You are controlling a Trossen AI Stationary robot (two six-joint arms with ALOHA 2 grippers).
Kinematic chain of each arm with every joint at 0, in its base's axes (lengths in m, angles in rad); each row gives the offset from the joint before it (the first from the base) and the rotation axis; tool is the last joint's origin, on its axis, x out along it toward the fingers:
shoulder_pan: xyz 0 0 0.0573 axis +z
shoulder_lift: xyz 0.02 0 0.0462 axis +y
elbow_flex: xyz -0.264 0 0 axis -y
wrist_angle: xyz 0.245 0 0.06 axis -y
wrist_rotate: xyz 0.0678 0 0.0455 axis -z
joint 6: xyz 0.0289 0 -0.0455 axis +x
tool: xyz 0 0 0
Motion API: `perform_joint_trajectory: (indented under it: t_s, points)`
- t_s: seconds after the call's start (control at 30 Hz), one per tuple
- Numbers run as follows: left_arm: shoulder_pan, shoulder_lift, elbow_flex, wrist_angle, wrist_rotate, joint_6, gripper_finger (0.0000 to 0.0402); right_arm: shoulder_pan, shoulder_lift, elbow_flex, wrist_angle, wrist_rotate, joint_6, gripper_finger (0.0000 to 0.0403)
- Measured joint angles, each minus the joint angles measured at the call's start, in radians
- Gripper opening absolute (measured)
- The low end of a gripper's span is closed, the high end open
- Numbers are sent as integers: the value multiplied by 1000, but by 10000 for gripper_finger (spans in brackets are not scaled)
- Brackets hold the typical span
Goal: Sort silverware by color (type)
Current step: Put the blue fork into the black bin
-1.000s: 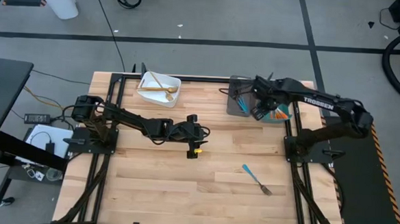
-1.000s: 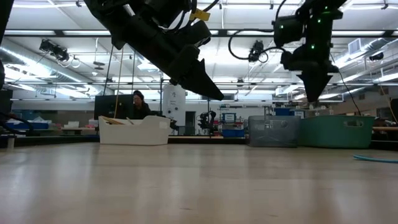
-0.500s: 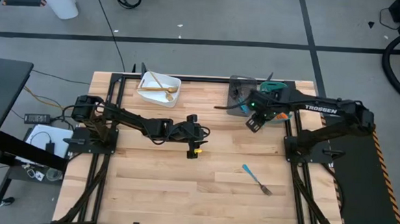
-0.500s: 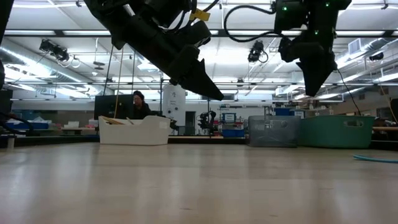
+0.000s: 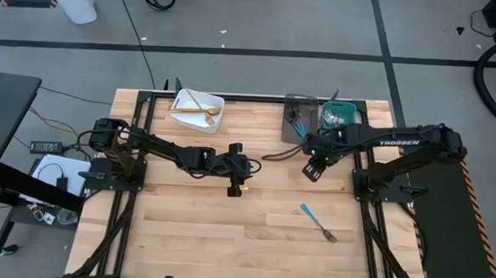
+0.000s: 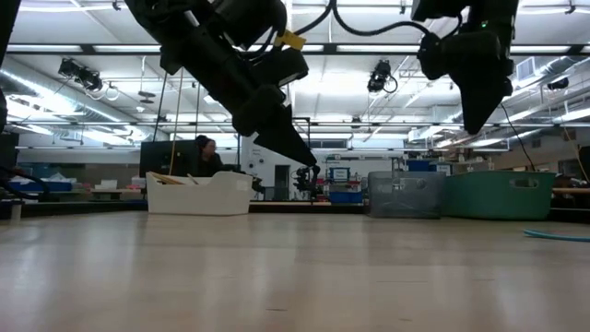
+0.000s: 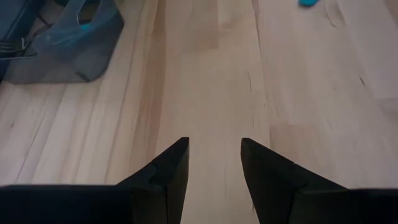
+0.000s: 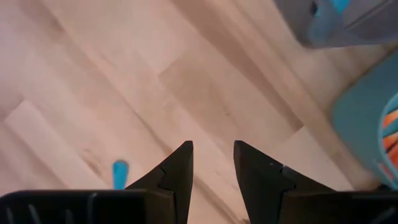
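One blue-handled fork [image 5: 318, 222] with metal tines lies flat on the wood, near the right side; its handle tip shows in the right wrist view [image 8: 120, 173] and as a thin blue line in the low view [image 6: 558, 235]. Gold utensils [image 5: 200, 109] lie in the white bin [image 5: 181, 116], blue ones [image 5: 297, 120] in the grey bin [image 5: 287, 133], orange ones [image 8: 390, 124] in the teal bin [image 5: 338, 118]. My right gripper [image 5: 311, 170] hangs open above bare wood, in front of the grey bin [image 8: 212, 149]. My left gripper [image 5: 251, 165] hovers open over the table's middle [image 7: 214, 146].
The three bins stand in a row along the far edge: white at left [image 6: 198, 194], grey [image 6: 406, 195] and teal [image 6: 502, 195] at right. Bare wood lies between and in front of both grippers. A person [image 6: 205, 152] sits in the room beyond the table.
My right gripper has swung from above the grey and teal bins toward the near edge and a little leftward, ending over bare wood. My left gripper has tipped its fingers downward and shifted slightly left. The blue fork has not moved.
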Motion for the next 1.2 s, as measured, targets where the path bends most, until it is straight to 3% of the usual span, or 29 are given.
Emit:
perform_joint_trajectory:
  t_s: [0.4, 0.73, 0.9, 1.2]
  points:
    - [0, 0, 0, 3, 0, 0, 153, 241, 4, -104, 161, -87, 166, 126]
    - [0, 0, 0, 7, 0, 0, 153, 415, 10, -119, 200, -49, 324, 126]
    - [0, 0, 0, 8, 0, 0, 153, 489, 67, -119, 208, -53, 388, 126]
    - [0, 0, 0, 10, 0, 1, 153, 568, 218, -119, 251, -162, 516, 126]
